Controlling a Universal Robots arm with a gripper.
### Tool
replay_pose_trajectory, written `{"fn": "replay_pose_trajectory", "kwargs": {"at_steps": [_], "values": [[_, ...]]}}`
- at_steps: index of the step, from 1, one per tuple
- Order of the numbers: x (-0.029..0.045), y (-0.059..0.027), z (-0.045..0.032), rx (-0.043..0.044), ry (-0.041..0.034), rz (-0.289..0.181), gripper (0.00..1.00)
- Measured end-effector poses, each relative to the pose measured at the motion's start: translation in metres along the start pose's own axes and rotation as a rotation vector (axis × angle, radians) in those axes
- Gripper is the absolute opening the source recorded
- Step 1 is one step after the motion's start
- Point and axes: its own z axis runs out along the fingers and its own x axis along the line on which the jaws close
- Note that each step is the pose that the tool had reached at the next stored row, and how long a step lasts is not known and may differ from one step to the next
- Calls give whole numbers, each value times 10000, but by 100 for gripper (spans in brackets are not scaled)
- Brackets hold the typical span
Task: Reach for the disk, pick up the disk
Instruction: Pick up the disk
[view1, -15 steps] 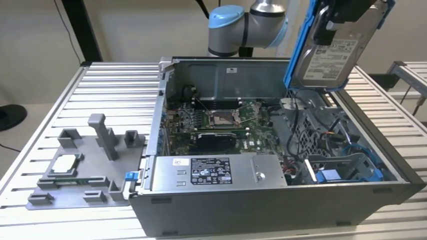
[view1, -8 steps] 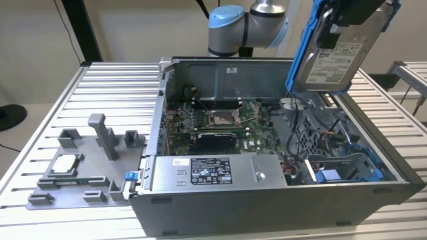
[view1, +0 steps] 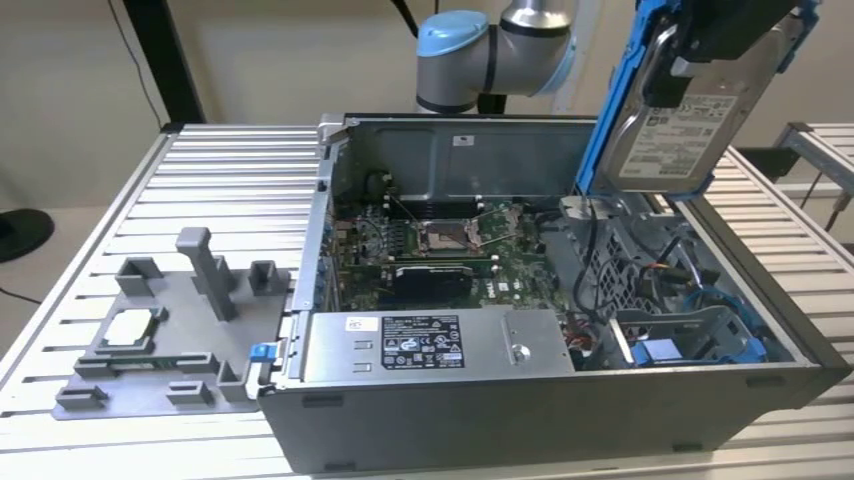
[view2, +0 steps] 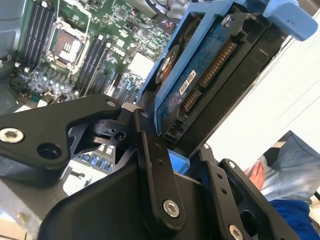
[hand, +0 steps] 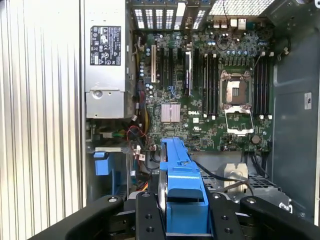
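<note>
The disk (view1: 683, 125), a silver-grey drive with a white label in a blue bracket, hangs upright above the exterior view's right side of the open computer case (view1: 534, 420). My gripper (view1: 705, 50) is shut on its upper end. In the second wrist view the disk (view2: 200, 80) shows its blue circuit side, clamped between the black fingers (view2: 150, 145) of the gripper (view2: 180, 150). The first wrist view has the disk (hand: 181, 185) edge-on, blue bracket facing the camera, with the gripper (hand: 184, 217) closed around it above the motherboard (hand: 200, 100).
Inside the case lie the motherboard (view1: 434, 240), a long grey box with a black-and-white label (view1: 427, 345) and blue drive bays (view1: 681, 345). A grey fixture (view1: 167, 330) holding a small square chip sits on the slatted table (view1: 214, 170). A person's hand (view2: 259, 172) shows nearby.
</note>
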Motion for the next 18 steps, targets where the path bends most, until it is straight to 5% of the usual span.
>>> {"fn": "replay_pose_trajectory", "kwargs": {"at_steps": [18], "values": [[498,-21,-11,-23,1,0,0]]}}
